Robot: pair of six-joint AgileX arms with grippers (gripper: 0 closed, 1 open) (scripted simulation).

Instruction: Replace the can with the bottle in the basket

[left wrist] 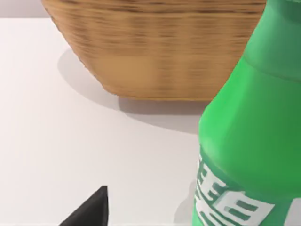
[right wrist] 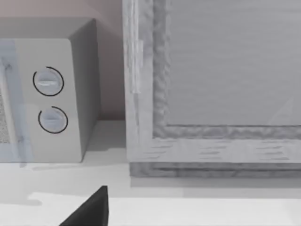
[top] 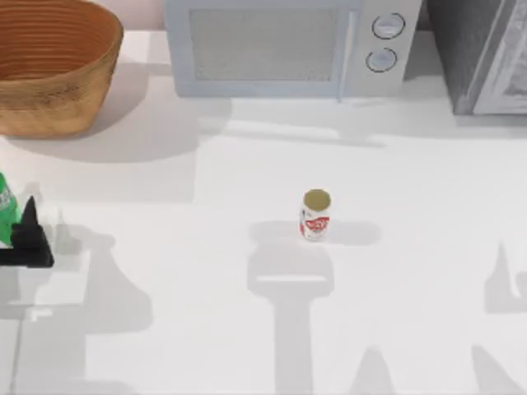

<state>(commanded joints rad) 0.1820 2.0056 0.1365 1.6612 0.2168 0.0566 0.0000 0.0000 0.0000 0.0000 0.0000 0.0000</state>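
Left end effector (top: 15, 239) at worktop's left edge, grip state unclear, green plastic bottle (top: 5, 210) just beside it, round woven wicker basket (top: 51, 62) beyond, white red-labelled can (top: 315, 216) mid-worktop

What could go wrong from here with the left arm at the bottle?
1. The bottle stands at the table's left edge; a nudge from the left gripper could tip it off.
2. The basket has tall walls, so a low carry might clip its rim.
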